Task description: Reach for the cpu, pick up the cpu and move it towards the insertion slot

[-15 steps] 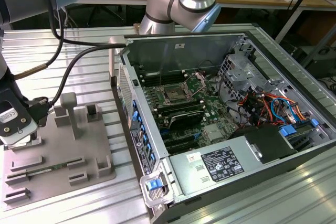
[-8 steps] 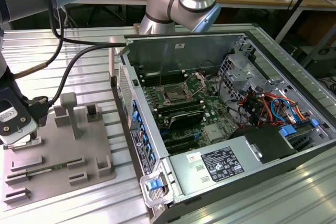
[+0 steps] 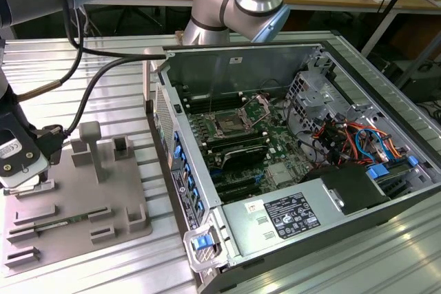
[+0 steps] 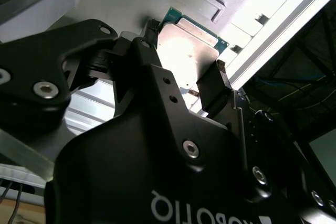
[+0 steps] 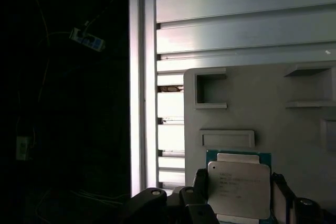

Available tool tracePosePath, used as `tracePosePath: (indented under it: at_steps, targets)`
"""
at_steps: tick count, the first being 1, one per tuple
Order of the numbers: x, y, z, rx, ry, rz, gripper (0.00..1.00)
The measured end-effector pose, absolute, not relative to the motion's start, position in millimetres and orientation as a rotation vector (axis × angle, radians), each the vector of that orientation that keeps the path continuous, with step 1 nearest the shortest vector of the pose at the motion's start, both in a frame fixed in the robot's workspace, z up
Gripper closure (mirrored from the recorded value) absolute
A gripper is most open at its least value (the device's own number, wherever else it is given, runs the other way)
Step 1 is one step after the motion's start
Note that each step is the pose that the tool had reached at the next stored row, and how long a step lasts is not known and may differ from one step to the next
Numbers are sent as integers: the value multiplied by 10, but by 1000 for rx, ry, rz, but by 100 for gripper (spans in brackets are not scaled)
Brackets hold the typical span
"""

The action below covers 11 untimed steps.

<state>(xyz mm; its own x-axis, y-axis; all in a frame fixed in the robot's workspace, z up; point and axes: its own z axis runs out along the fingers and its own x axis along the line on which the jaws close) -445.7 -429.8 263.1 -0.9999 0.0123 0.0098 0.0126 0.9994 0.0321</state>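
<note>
The cpu (image 5: 239,187), a flat square chip with a silvery top and a thin green edge, sits between my gripper's (image 5: 239,195) two black fingers, which press against its opposite sides. In the second wrist view the same cpu (image 4: 189,43) shows past the gripper (image 4: 181,66), with a finger (image 4: 212,85) against its edge. In the exterior view the gripper (image 3: 29,182) hangs low over the grey fixture plate (image 3: 76,204) at that view's left. The insertion slot (image 3: 231,127), a steel-framed socket with a dark centre, lies on the motherboard inside the open computer case, far from the gripper.
The open computer case (image 3: 289,163) stands at the exterior view's right, its side wall (image 3: 176,163) between fixture and motherboard. Raised blocks (image 3: 89,146) stand on the fixture plate. Black cables (image 3: 83,94) trail from the arm. The ribbed aluminium table (image 5: 236,30) ends just beside the fixture.
</note>
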Motion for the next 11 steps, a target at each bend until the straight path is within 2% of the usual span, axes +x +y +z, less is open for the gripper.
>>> tracePosePath:
  at_steps: [11]
  targets:
    - [-4457, -4298, 2677, -20, -3132, -50, 45]
